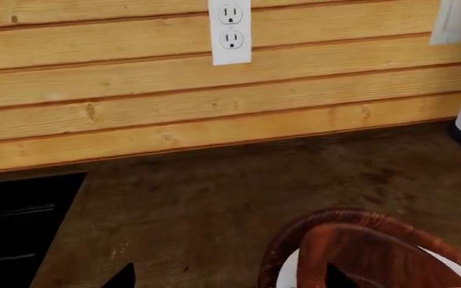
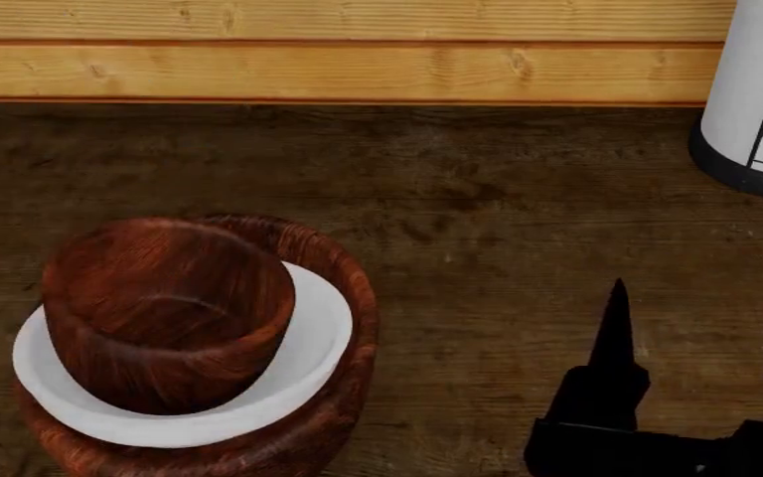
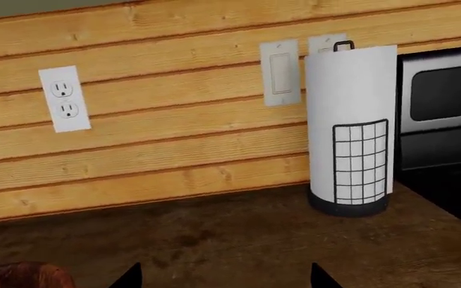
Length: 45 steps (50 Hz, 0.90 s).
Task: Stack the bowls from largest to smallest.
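Note:
The three bowls are nested at the near left of the counter. The large reddish-brown wooden bowl [image 2: 345, 328] is at the bottom, the white bowl [image 2: 315, 343] sits in it, and the smaller wooden bowl [image 2: 170, 308] sits in the white one, tilted slightly. The stack also shows in the left wrist view, with the large rim [image 1: 295, 231], the white bowl [image 1: 288, 273] and the small bowl [image 1: 374, 252]. My left gripper [image 1: 230, 281] is open and empty, with one fingertip over the stack's near edge. My right gripper [image 2: 702, 338] is open and empty, to the right of the stack.
A white cylinder with black grid lines and a black base [image 2: 759, 89] stands at the back right against the wooden plank wall. A wall outlet [image 1: 230, 30] and a light switch [image 3: 280, 72] are on the wall. A black stove [image 3: 446, 120] lies beyond the counter's right end. A black recess [image 1: 22, 222] is at the counter's left.

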Available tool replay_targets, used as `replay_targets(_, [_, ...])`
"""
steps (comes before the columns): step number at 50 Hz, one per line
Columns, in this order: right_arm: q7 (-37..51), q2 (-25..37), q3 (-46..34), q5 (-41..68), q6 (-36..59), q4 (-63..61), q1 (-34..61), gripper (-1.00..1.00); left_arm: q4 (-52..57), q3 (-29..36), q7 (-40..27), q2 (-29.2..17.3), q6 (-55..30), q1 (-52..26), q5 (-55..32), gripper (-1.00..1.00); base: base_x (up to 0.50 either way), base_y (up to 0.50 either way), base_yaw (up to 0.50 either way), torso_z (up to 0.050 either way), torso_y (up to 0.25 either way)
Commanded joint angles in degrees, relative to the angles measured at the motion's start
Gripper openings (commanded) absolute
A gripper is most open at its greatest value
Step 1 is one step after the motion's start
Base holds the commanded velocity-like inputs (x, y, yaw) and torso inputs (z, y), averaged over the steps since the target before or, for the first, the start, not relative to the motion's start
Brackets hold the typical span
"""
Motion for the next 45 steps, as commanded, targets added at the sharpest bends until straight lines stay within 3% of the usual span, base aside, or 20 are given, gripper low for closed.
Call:
replay_targets(1, [-1.25,2.04,-1.0,1.43,4.95,4.54,9.26,1.0,7.78,-4.48,3.56,-10.76,9.84,9.52,6.63,1.0,0.0,0.0,0.0,0.0,0.0])
replay_targets(10, [-2.58,3.47,-6.38,11.12,16.08,11.94,32.42,1.0,8.26,-4.93,3.53,-12.99,10.61,10.3,8.22,1.0,0.0,0.0,0.0,0.0,0.0])
replay_targets(15, [-3.24,4.02,-6.08,14.23,17.36,14.67,36.64,1.0,5.4,-5.66,1.86,-9.67,4.48,5.4,6.89,1.0,0.0,0.0,0.0,0.0,0.0])
replay_targets(24, [-4.13,1.85,-11.46,20.32,27.85,23.97,56.22,1.0,-1.96,-4.49,-4.48,-2.13,-8.07,-8.32,2.77,1.0,0.0,0.0,0.0,0.0,0.0])
replay_targets(32, [-4.82,0.31,-14.73,21.04,34.26,29.2,66.58,1.0,-7.41,-1.56,-10.72,2.94,-13.86,-17.96,-3.14,1.0,0.0,0.0,0.0,0.0,0.0])
replay_targets(37, [-5.94,-1.26,-16.11,20.7,36.61,32.9,71.32,1.0,-8.06,-1.18,-11.98,2.9,-14.9,-19.87,-4.74,1.0,0.0,0.0,0.0,0.0,0.0])
replay_targets(45, [-5.74,-1.87,-16.8,21.3,38.06,33.98,74.09,1.0,-13.55,1.06,-12.63,7.15,-19.57,-26.76,-6.17,1.0,0.0,0.0,0.0,0.0,0.0])
